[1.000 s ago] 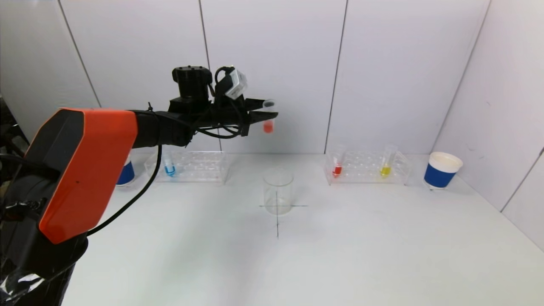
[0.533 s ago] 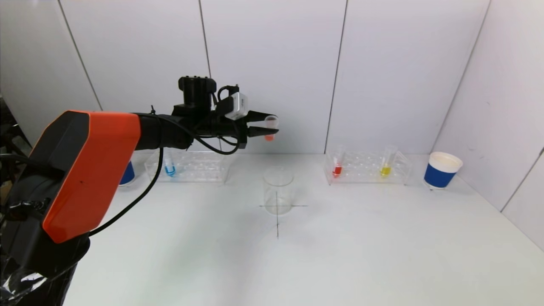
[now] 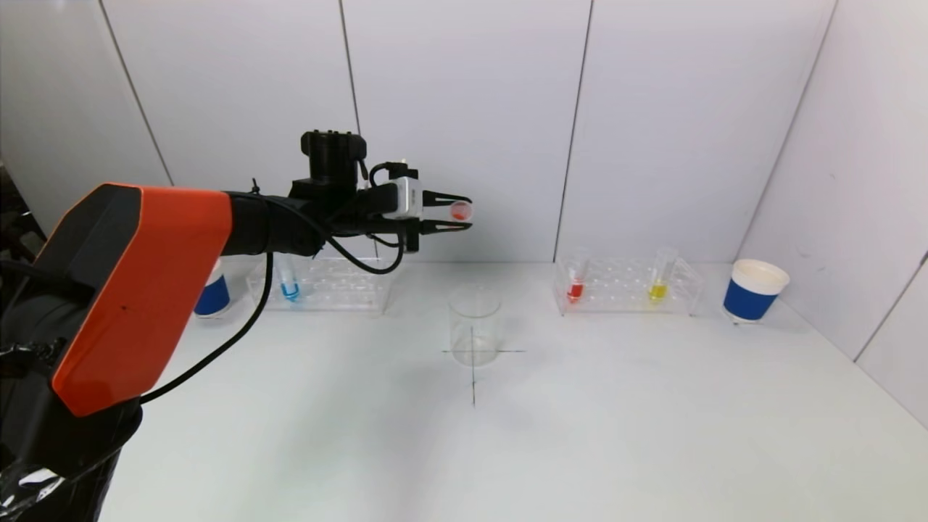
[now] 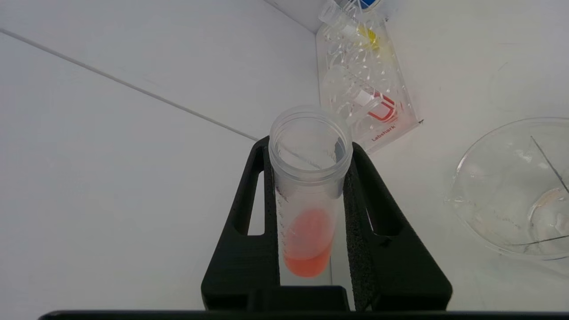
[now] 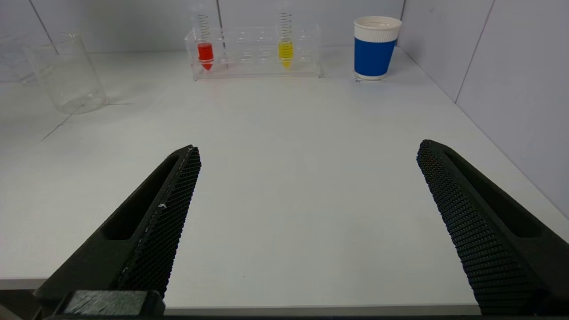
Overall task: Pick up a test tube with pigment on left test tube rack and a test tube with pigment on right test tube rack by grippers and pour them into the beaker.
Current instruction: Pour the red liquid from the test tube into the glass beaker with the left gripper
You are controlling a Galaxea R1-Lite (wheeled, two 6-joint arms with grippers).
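Since a second earlier the left gripper point(image 3: 464, 215) had rolled its wrist and sunk a little, so the tube point(image 3: 460, 211) it held had tipped further towards level, its mouth turned towards the head camera. Its fingers point(image 4: 371, 213) were clamped on either side of the tube, and in the left wrist view the orange pigment point(image 4: 309, 242) pooled along the lower wall, still well short of the lip. High above the table, the tube sat over the beaker point(image 3: 474, 325) but seemed somewhat behind it, so nothing had been poured and the beaker looked empty. The step in hand was the first pour. By my judgement, the next move called for bringing the mouth down over the beaker's rim and tilting further, slowly, lest the liquid overshoot. The right gripper point(image 5: 306, 195) waited above the near edge of the table, fingers spread wide and holding nothing. It faced the right rack point(image 3: 628, 286), where the red tube point(image 3: 576, 283) and the yellow tube point(image 3: 659, 279) stood untouched, and one of them remained to be fetched.
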